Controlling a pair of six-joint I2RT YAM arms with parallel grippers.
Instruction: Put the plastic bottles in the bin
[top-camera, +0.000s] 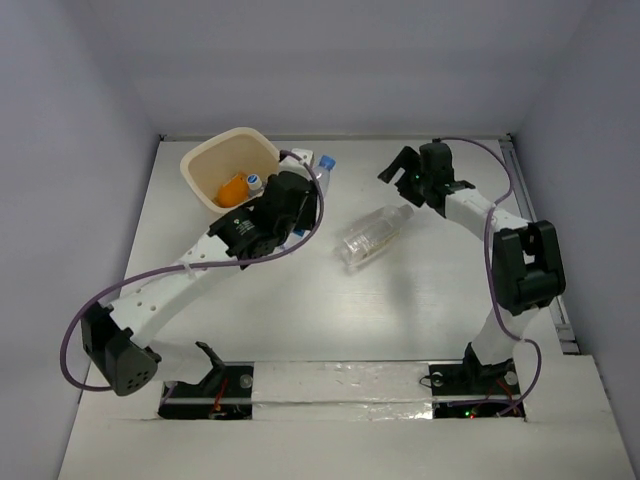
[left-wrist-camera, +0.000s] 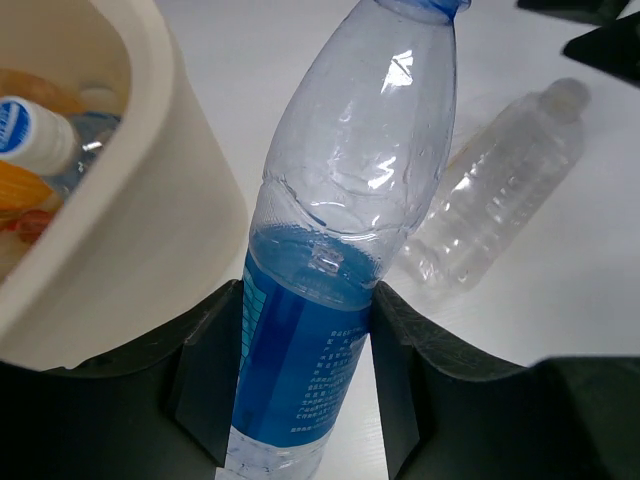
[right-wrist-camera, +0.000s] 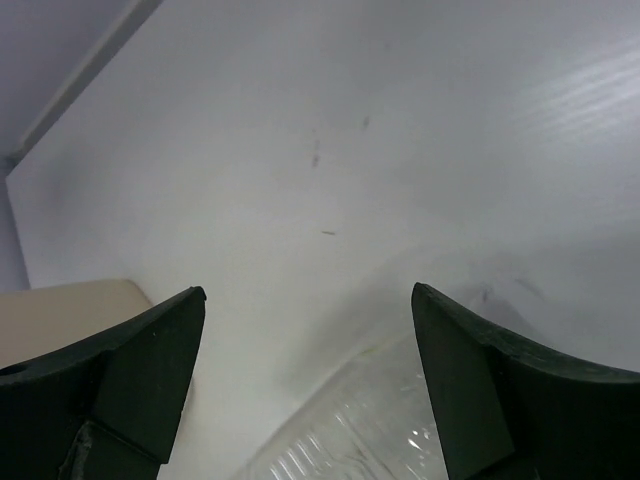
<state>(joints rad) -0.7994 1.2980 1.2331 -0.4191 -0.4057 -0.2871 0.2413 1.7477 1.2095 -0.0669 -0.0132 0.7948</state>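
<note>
- Top: left gripper (top-camera: 300, 193) is clamped on the blue bottle (top-camera: 320, 177), just beside the bin's (top-camera: 200, 158) right rim, above the table (top-camera: 420, 310).
- Blue bottle is clear with a blue cap. Its long axis runs near-to-far, cap toward the back wall.
- The bin holds an orange bottle (top-camera: 232, 188) and a small bottle (top-camera: 255, 181).
- Right gripper (top-camera: 393, 168) stands wide with nothing in it, over the cap end of the clear bottle (top-camera: 372, 235), which lies flat, axis lower-left to upper-right.
- Left wrist: left gripper (left-wrist-camera: 310, 325) has both fingers (left-wrist-camera: 215, 340) pressed on the blue bottle's (left-wrist-camera: 345, 200) label band. Its upper half is dented and the neck points away from the camera.
- Bin (left-wrist-camera: 175, 210) wall is close on the left, with the small bottle (left-wrist-camera: 25, 125) and orange bottle (left-wrist-camera: 20, 190) inside. The clear bottle (left-wrist-camera: 500, 190) lies on the table to the right.
- Right wrist: right gripper (right-wrist-camera: 308, 295) is spread wide and holds nothing. The clear bottle (right-wrist-camera: 370, 430) shows low between the fingers, and a corner of the bin (right-wrist-camera: 60, 310) is at left.
</note>
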